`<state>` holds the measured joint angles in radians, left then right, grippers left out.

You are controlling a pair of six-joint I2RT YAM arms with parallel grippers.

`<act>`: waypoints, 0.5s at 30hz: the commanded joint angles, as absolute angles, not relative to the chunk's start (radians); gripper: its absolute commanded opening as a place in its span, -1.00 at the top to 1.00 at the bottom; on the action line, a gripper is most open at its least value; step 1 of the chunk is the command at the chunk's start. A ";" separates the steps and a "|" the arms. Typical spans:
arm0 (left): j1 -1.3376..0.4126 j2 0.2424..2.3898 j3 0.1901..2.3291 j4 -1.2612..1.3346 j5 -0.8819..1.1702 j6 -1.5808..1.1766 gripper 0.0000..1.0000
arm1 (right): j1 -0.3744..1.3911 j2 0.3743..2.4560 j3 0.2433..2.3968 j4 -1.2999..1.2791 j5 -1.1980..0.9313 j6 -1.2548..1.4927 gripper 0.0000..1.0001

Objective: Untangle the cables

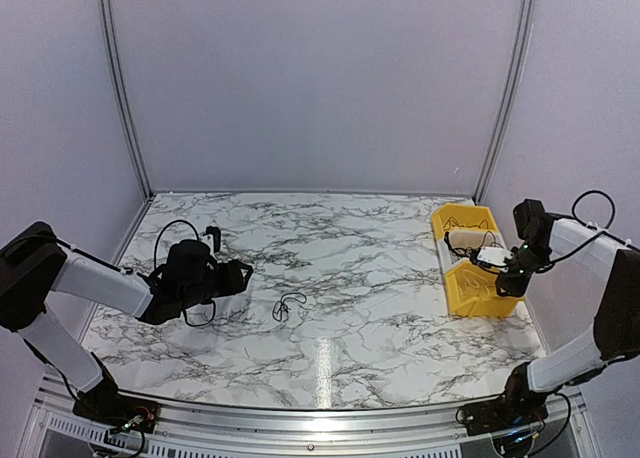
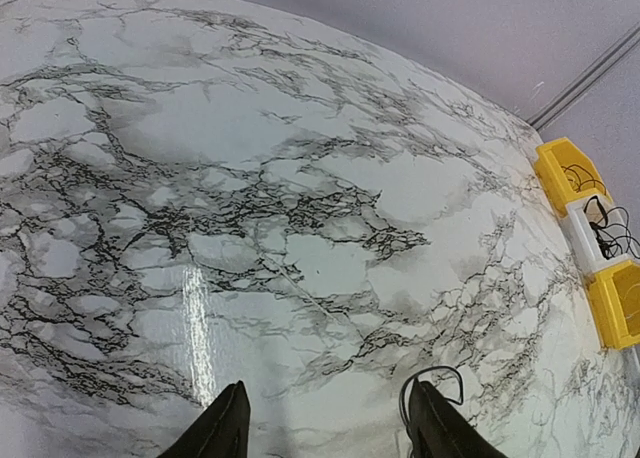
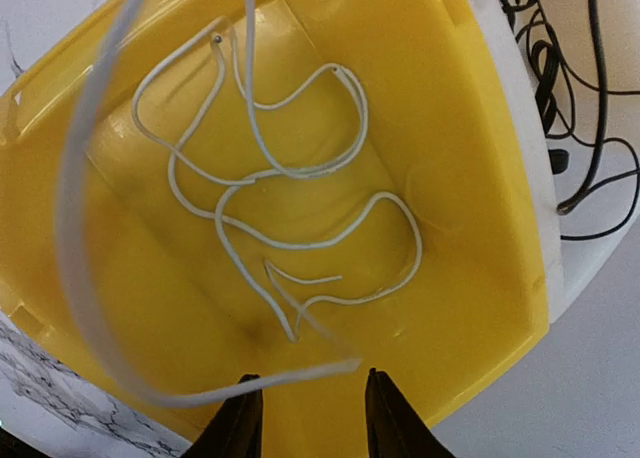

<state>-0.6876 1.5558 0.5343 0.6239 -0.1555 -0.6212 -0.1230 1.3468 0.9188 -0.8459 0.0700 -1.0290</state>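
The cables (image 1: 288, 306) lay just right of the left gripper (image 1: 243, 274), which stood spread; the right gripper (image 3: 310, 408), also spread, hung far off over the yellow bin (image 1: 470, 298).

Your left arm (image 1: 100, 283) rises from its near-left base to a high elbow at the far left, then its forearm runs right and low. The left gripper (image 1: 238, 275) points toward the middle, jaws spread wide. Your right arm (image 1: 585, 240) folds up at the right edge, with the forearm reaching left. The right gripper (image 1: 512, 281) tips downward, jaws parted by a narrower gap.
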 commanded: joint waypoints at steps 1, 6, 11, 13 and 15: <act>-0.690 1.566 0.535 0.647 -0.146 -0.611 -0.12 | -0.130 1.271 1.004 -0.924 0.056 -1.049 0.22; -0.690 1.588 0.558 0.648 -0.098 -0.581 -0.14 | -0.131 1.184 1.081 -1.009 -0.018 -1.051 0.19; -0.690 1.608 0.567 0.647 0.078 -0.547 -0.16 | -0.116 1.154 1.090 -1.047 -0.204 -1.026 0.21; -0.695 1.603 0.556 0.647 0.134 -0.541 -0.18 | -0.074 1.147 1.078 -1.039 -0.289 -0.995 0.22; -0.704 1.600 0.545 0.646 0.169 -0.533 -0.19 | 0.009 1.136 1.051 -0.992 -0.318 -0.939 0.23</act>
